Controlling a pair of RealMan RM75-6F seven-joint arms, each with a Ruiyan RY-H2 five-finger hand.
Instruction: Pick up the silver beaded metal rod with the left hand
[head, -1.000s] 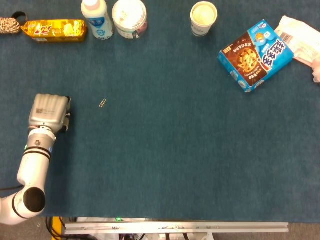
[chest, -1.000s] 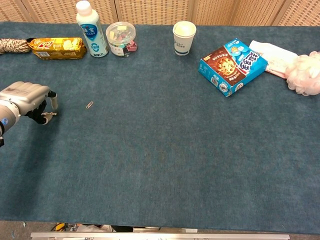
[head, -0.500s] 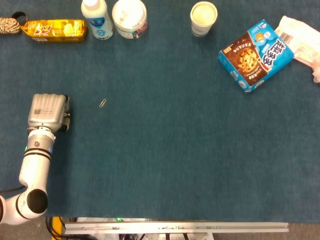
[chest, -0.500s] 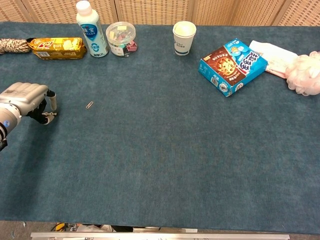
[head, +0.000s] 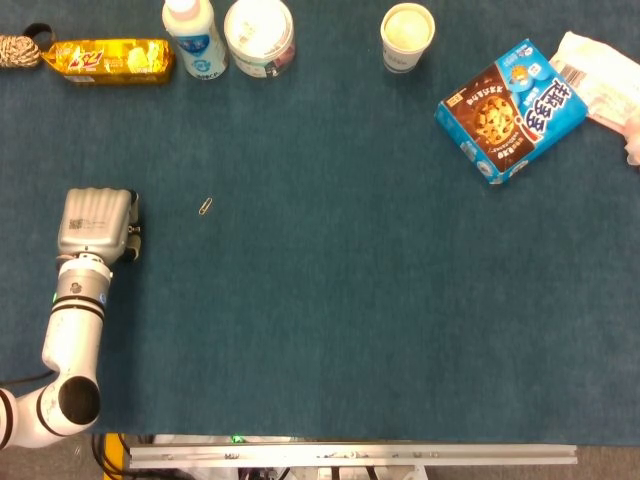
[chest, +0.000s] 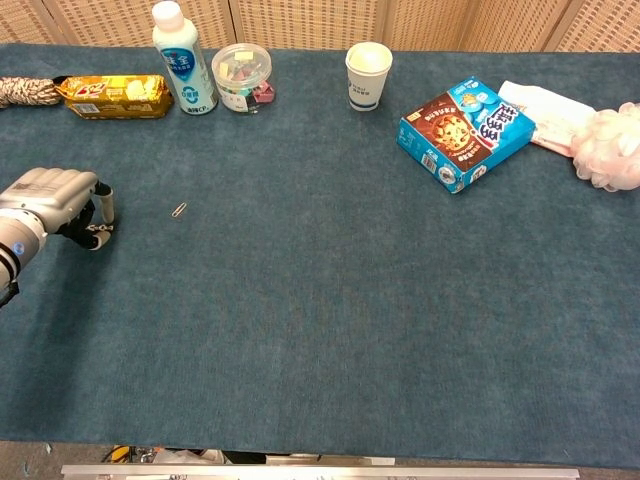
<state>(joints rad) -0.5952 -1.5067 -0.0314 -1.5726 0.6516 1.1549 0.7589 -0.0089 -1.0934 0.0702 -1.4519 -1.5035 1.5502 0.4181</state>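
Observation:
My left hand (chest: 48, 197) is low over the blue cloth at the far left, with its fingers curled in. A short piece of the silver beaded metal rod (chest: 100, 229) sticks out under the fingertips, held in the curled fingers. In the head view the left hand (head: 95, 222) shows from above as a grey block, and it hides most of the rod. My right hand appears in neither view.
A small paperclip (chest: 179, 210) lies just right of the hand. Along the far edge stand a yellow snack pack (chest: 112, 96), a white bottle (chest: 183, 60), a clear tub (chest: 243, 76) and a paper cup (chest: 367, 75). A blue cookie box (chest: 463, 132) lies at the right.
The left hand has stayed in about the same place and kept its curled hold on the rod. The other things have not moved.

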